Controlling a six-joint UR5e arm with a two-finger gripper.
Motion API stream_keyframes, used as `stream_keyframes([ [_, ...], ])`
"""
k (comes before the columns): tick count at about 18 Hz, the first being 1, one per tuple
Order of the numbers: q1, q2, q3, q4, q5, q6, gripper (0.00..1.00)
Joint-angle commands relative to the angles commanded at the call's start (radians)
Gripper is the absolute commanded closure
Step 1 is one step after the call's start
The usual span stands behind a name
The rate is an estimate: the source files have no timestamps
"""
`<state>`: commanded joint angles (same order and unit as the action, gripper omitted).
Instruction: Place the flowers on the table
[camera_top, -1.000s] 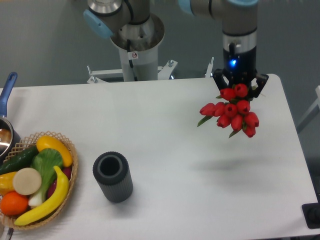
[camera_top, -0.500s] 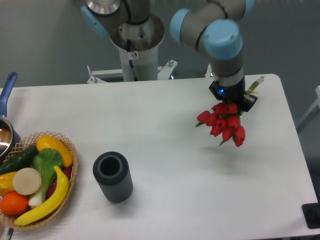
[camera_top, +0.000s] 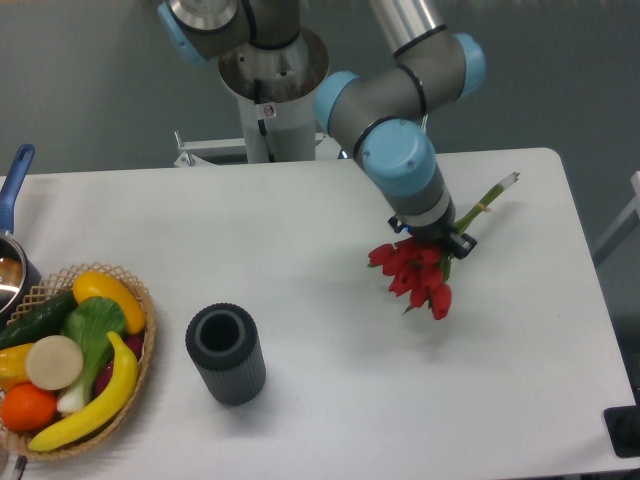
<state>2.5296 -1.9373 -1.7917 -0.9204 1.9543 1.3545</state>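
Note:
The flowers (camera_top: 415, 275) are a bunch of red tulips with green leaves, low over the right middle of the white table (camera_top: 330, 390). Their pale green stems (camera_top: 490, 197) point up and to the right. My gripper (camera_top: 447, 240) is shut on the bunch just behind the blooms; the arm's wrist hides most of the fingers. The blooms point down and left and are close to the tabletop; I cannot tell whether they touch it.
A dark grey ribbed cylinder vase (camera_top: 226, 354) stands upright at front left. A wicker basket (camera_top: 138, 345) of fruit and vegetables sits at the left edge. A pot with a blue handle (camera_top: 14, 180) is at the far left. The robot base (camera_top: 270, 95) stands behind the table.
The arm has swung down and to the left with the flowers, tilting them from blooms facing the camera to nearly lying over the table. The stems now show sticking out to the upper right.

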Motion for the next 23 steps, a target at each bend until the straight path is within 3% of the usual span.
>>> stream_keyframes([
  [5, -0.040, -0.061, 0.012, 0.000, 0.005, -0.008, 0.53],
  [9, -0.046, -0.062, 0.028, -0.005, 0.000, -0.005, 0.51],
  [10, -0.046, -0.055, 0.031, -0.002, -0.005, -0.003, 0.41],
  [11, -0.043, -0.045, 0.037, 0.003, -0.012, 0.003, 0.14],
  [12, -0.037, -0.031, 0.041, 0.011, -0.014, 0.003, 0.00],
  [14, -0.022, 0.003, 0.058, 0.038, -0.070, -0.006, 0.00],
  [17, 0.067, 0.070, 0.063, 0.074, -0.272, -0.008, 0.00],
  [20, 0.144, 0.122, 0.067, 0.075, -0.451, -0.050, 0.00],
  [23, 0.182, 0.156, 0.095, 0.075, -0.532, -0.069, 0.00],
])
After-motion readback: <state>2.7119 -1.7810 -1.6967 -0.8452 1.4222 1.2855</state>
